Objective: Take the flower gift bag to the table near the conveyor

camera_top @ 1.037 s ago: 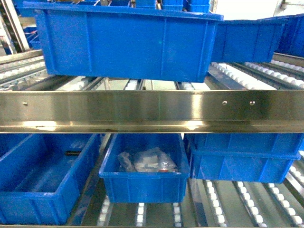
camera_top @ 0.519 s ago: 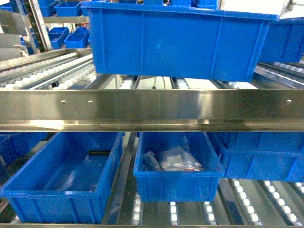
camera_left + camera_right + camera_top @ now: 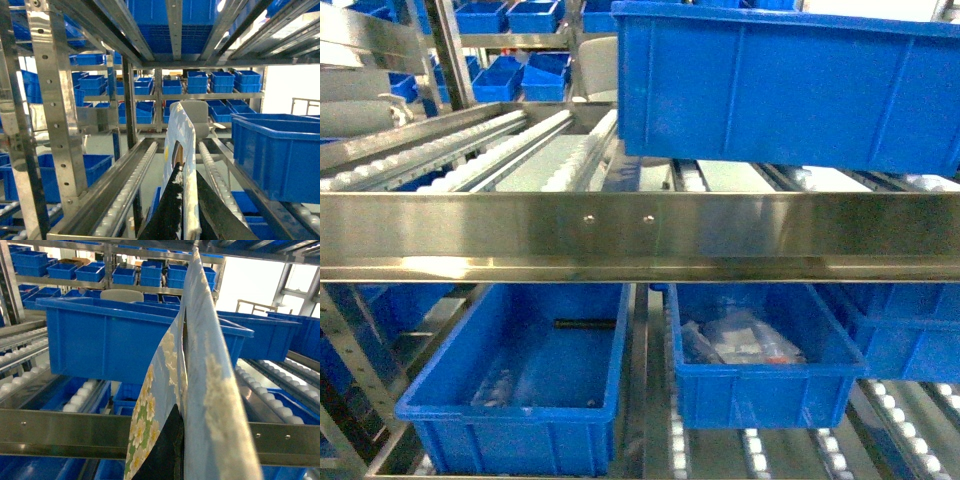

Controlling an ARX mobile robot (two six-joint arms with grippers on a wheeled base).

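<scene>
The flower gift bag (image 3: 180, 135) is light blue with white-and-yellow blossoms and is seen edge-on in both wrist views. My left gripper (image 3: 186, 200) is shut on one wall of it, with a black finger (image 3: 169, 212) on each side. My right gripper (image 3: 183, 450) is shut on the flower gift bag (image 3: 150, 400) too; one black finger (image 3: 167, 452) shows and the other is hidden behind the bag wall. The conveyor (image 3: 510, 150) of steel tracks with white rollers lies ahead. Neither the bag nor the grippers show in the head view. The table is out of view.
A shiny steel rail (image 3: 640, 235) crosses the head view. A large blue bin (image 3: 790, 85) sits on the upper tracks at right. Below stand two blue bins (image 3: 520, 380), the right one (image 3: 760, 375) holding plastic packets. Perforated steel uprights (image 3: 55, 115) stand left. More bins fill the shelves behind.
In the head view the whole rack has slid to the right: the bins and the rail's screws sit further right, and bare roller tracks have come into view at the upper left.
</scene>
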